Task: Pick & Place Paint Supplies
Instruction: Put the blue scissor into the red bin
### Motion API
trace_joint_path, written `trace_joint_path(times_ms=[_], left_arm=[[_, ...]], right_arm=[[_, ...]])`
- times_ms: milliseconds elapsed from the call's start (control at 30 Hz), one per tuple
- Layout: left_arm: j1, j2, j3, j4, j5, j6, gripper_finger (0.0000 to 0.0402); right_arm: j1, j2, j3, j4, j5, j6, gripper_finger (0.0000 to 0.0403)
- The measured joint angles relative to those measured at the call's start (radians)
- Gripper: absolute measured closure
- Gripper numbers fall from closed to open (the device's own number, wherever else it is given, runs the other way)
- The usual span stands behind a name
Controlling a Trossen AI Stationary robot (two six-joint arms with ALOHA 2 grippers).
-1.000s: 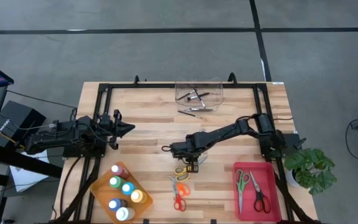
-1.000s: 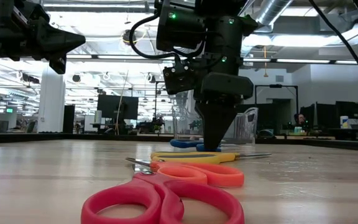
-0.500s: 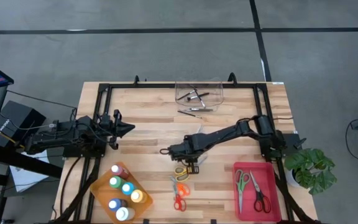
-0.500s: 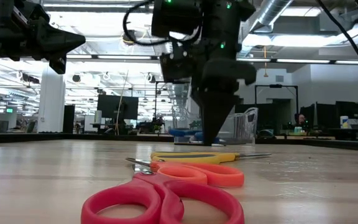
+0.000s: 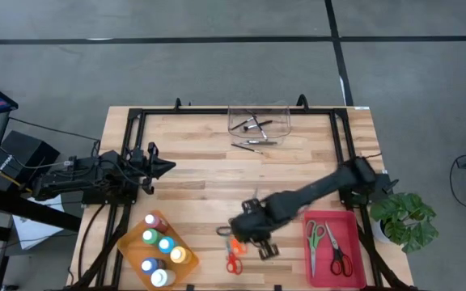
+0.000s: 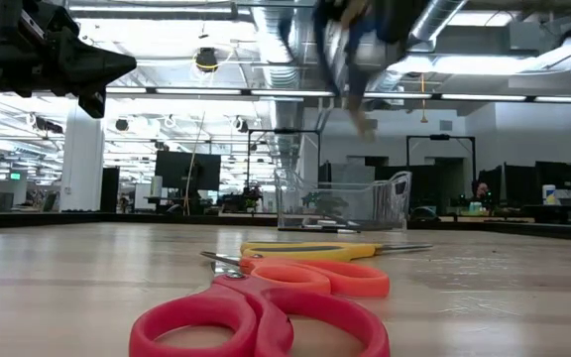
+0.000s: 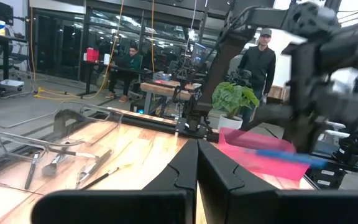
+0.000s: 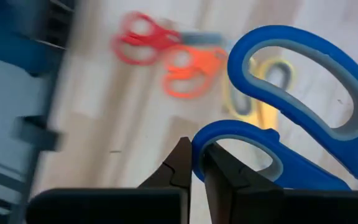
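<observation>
Wooden slat worktop (image 5: 201, 174) sorted by type, so the right gripper (image 8: 196, 163) has its fingers pinched on blue-handled scissors (image 8: 294, 106), lifted near the red plastic tray (image 5: 349, 271); left gripper (image 7: 197, 163) parked shut.

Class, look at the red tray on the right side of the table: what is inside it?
Two pairs of scissors lie side by side in the red tray: one with green handles and one with black handles. The tray floor around them is bare.
</observation>
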Motion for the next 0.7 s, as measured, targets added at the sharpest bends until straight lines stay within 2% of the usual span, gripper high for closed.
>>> trace_joint_path(times_ms=[267,367,500,700], left_arm=[[0.0,0.0,0.0,0.001,0.0,0.0,0.0402],[0.0,0.0,0.0,0.001,0.0,0.0,0.0401],[0.0,0.0,0.0,0.001,0.0,0.0,0.0401],[0.0,0.0,0.0,0.001,0.0,0.0,0.0401]], right_arm=[[0.194,-0.179,0.002,-0.035,-0.005,0.287,0.0388],[0.266,-0.228,0.002,-0.034,0.029,0.413,0.0388],[0.367,-0.257,0.001,-0.075,0.11,0.59,0.0388],[0.515,-0.248,-0.015,-0.185,0.17,0.824,0.0388]])
